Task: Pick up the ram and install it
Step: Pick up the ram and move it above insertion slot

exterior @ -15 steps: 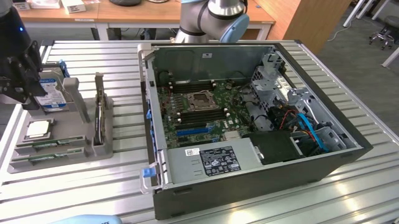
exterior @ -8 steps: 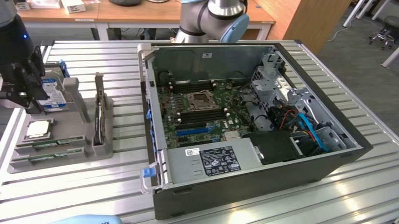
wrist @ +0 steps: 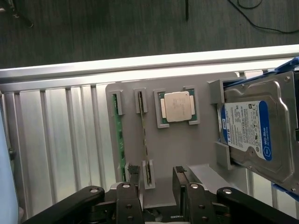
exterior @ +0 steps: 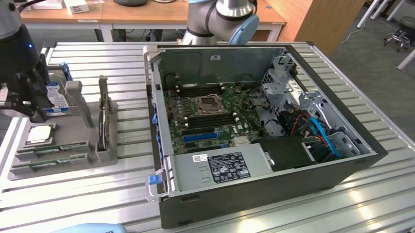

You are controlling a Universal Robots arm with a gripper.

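In the wrist view the gripper [wrist: 156, 177] runs out of the picture behind its fingers [wrist: 132, 186], so its body is cut off. One end of the ram [wrist: 119, 140] goes behind a finger. The ram stands edge-on, so its chips and label cannot be told. The drive [wrist: 252, 130] is cut by the picture's edge, and the fingers cover part of the tray [wrist: 187, 149]. A pale blue blur [wrist: 3, 168] at the edge cannot be identified.

In the exterior view the arm [exterior: 220, 17] is cut by the top edge. Its dark wrist end [exterior: 19, 58] runs off the exterior view's left and hides part of the drive. A pale blue shape [exterior: 91, 228] is cut by the bottom edge.
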